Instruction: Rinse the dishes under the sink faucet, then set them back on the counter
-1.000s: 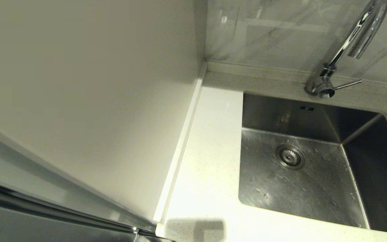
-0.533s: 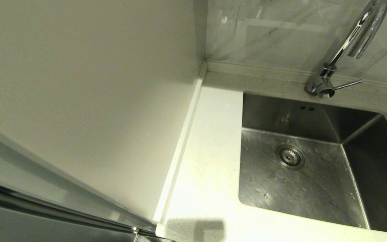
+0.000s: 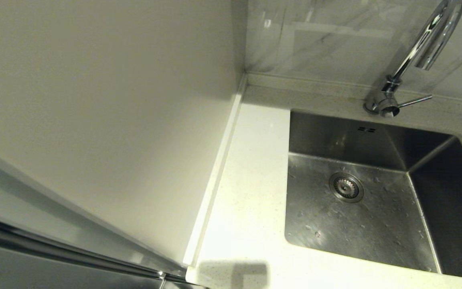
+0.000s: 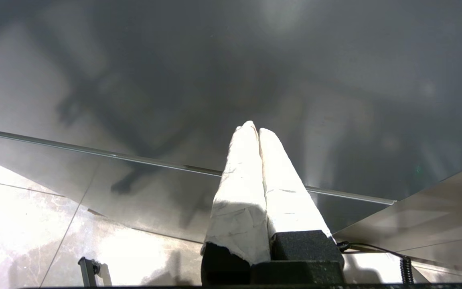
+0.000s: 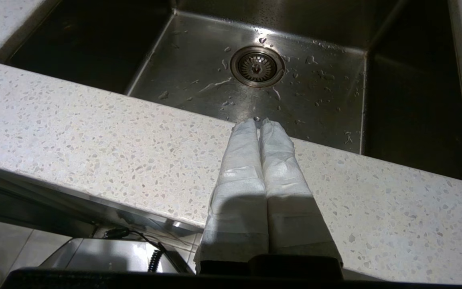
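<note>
The steel sink (image 3: 435, 176) lies at the right of the head view, its round drain strainer (image 3: 346, 187) among water drops; nothing lies in the basin. The chrome gooseneck faucet (image 3: 419, 44) rises behind it, its thin side lever (image 3: 415, 100) pointing right. White speckled counter (image 3: 251, 192) runs along the sink's left and front. No bowl or plate shows in any view. My right gripper (image 5: 258, 121) is shut and empty, low over the counter's front strip (image 5: 114, 140), pointing at the sink (image 5: 411, 92). My left gripper (image 4: 254, 127) is shut and empty, facing a dull steel panel (image 4: 231, 68).
A tall pale cabinet side (image 3: 102, 120) fills the left of the head view, with a raised edge strip (image 3: 215, 176) where it meets the counter. Grey marbled wall tile (image 3: 327, 36) stands behind the faucet. A metal bar handle (image 3: 74, 257) crosses the lower left corner.
</note>
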Controlling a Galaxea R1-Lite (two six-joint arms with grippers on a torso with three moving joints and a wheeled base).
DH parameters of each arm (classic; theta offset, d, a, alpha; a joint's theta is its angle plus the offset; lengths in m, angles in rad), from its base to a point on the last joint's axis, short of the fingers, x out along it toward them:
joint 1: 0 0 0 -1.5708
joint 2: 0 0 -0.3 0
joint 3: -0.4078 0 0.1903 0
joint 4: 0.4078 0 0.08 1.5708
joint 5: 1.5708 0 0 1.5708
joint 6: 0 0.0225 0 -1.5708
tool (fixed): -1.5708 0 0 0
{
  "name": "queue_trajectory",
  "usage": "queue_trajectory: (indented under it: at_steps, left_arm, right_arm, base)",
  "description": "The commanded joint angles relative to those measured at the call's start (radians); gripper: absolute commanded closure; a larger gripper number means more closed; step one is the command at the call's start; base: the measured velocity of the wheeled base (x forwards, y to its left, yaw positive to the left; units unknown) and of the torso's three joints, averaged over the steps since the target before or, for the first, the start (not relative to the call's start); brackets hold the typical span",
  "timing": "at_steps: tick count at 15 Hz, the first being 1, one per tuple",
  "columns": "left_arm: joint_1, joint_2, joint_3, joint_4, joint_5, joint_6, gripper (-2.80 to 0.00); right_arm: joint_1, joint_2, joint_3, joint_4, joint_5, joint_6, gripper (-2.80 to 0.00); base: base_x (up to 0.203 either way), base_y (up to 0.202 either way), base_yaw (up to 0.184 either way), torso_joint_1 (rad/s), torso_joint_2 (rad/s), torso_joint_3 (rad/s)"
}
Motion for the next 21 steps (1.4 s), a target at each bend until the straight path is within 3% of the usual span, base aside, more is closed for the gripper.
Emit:
queue_trajectory:
  at_steps: [1,21]
  left_arm:
    - [0.0,-0.001,0.003,0.0,-0.001,0.0,0.0]
    - [0.0,0.0,0.003,0.0,-0.001,0.0,0.0]
  right_arm:
    - [0.001,0.0,0.0,-0.001,0.0,-0.001,0.0]
    - [0.001,0.0,-0.001,0.001,-0.003,0.014,0.0]
  base:
    - [0.0,0.0,0.0,0.0,0.0,0.0]
    - [0.0,0.0,0.0,0.0,0.0,0.0]
